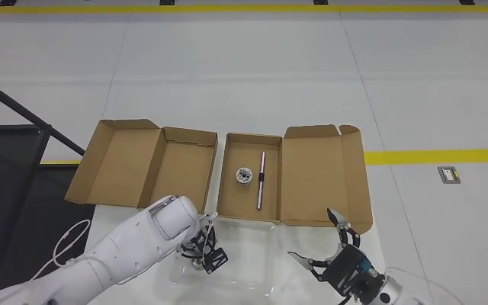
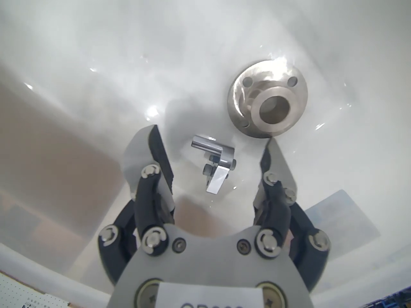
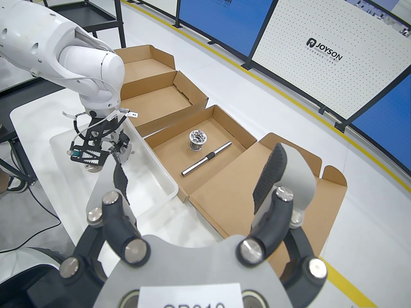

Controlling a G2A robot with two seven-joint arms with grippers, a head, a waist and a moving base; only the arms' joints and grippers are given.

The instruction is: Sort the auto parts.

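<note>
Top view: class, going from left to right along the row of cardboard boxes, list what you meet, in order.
Left box's open lid → left box → round metal part → metal rod, both lying in the right box → right box's open lid.

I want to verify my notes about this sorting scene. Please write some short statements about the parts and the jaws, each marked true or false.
1. The metal rod lies in the right cardboard box. True.
2. The flange lies in that box too. False: it lies in the white tray.
3. The left gripper has its jaws shut on the small bracket. False: the jaws are open, with the bracket between them.
4. The right gripper has its jaws open. True.
</note>
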